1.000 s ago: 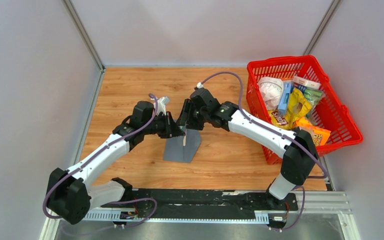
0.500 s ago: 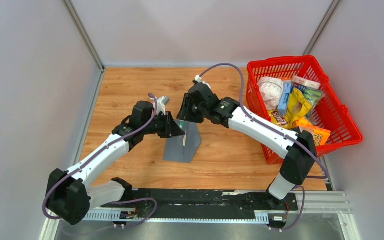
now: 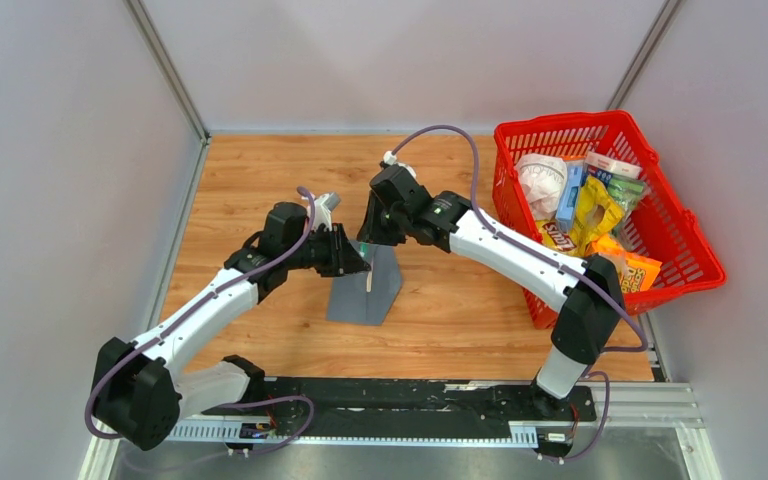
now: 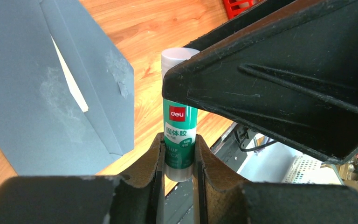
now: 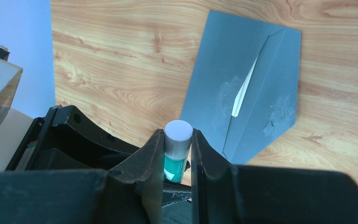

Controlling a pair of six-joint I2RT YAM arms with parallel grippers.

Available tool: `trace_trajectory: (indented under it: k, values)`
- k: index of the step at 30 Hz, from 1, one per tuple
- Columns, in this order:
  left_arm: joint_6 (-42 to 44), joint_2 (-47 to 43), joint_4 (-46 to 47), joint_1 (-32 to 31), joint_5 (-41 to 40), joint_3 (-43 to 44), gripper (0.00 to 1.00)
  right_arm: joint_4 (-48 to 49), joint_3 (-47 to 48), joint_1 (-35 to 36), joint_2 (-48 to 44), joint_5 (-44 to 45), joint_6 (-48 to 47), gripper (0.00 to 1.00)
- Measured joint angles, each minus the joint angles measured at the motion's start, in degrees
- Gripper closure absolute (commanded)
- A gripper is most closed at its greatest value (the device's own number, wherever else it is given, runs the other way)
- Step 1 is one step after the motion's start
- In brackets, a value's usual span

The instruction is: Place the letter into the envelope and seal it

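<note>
The envelope (image 3: 360, 295) is lying on the counter (image 3: 260, 180), the letter (image 5: 237, 107) peeking from its slit. Over its far edge, left gripper (image 4: 179, 140) and right gripper (image 5: 177, 140) are clamping jaws on a glue stick (image 4: 180, 123); a basket (image 3: 560, 120) is sitting well right.

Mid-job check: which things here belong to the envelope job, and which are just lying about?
Job:
- envelope
- letter, a pale sliver showing at the envelope's flap
- glue stick, for sealing

Lying about:
- red basket
- snack packets inside it
</note>
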Motion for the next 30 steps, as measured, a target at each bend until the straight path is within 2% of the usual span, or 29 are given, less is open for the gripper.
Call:
trace_trajectory:
  k: [4, 6, 16, 30]
  values:
    - [-0.02, 0.00, 0.04, 0.00, -0.02, 0.00, 0.62, -0.13, 0.04, 0.02, 0.00, -0.09, 0.76, 0.93]
    - [0.07, 0.00, 0.04, 0.00, -0.09, 0.00, 0.57, 0.00, -0.09, 0.02, -0.02, -0.46, 1.31, 0.94]
    - [-0.15, 0.74, 0.68, 0.00, -1.64, 0.00, 0.55, 0.50, -4.04, 0.20, -0.02, -1.97, 4.17, 0.96]
    - [-0.07, 1.46, 2.12, 0.00, -2.78, -0.68, 0.51, 1.66, -4.46, 0.22, -0.02, -2.16, 6.60, 0.96]
